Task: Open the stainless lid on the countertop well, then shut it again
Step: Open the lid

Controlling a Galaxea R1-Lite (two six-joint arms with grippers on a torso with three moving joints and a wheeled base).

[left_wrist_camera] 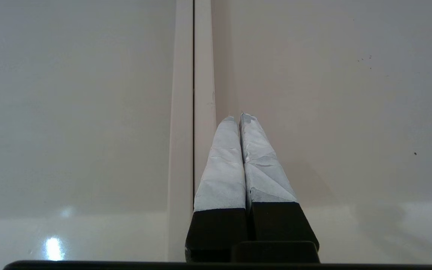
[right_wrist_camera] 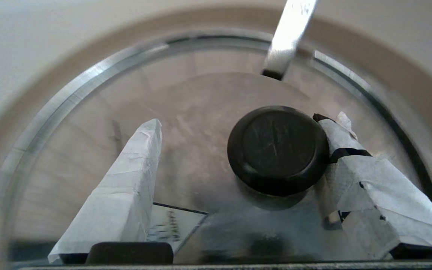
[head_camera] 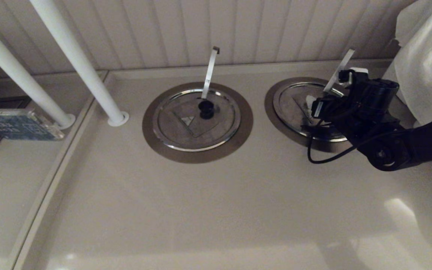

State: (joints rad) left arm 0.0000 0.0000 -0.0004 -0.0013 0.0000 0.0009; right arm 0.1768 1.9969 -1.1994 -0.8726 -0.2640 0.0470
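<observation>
i had the right end effector (right_wrist_camera: 238,150) spread open around the black knob (right_wrist_camera: 278,148) — the stainless lid (head_camera: 294,103) lay flat on the countertop well (head_camera: 272,107), unopened — left end effector (left_wrist_camera: 238,120) closed, parked.

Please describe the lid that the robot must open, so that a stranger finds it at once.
On the pale countertop two round steel lids lie side by side. The stainless lid is under the right gripper; its leaning handle ends straight, the twin's hooked.

Brushed-steel stainless lid (head_camera: 298,108), black centre knob (right_wrist_camera: 278,150), beige countertop (head_camera: 216,210).
</observation>
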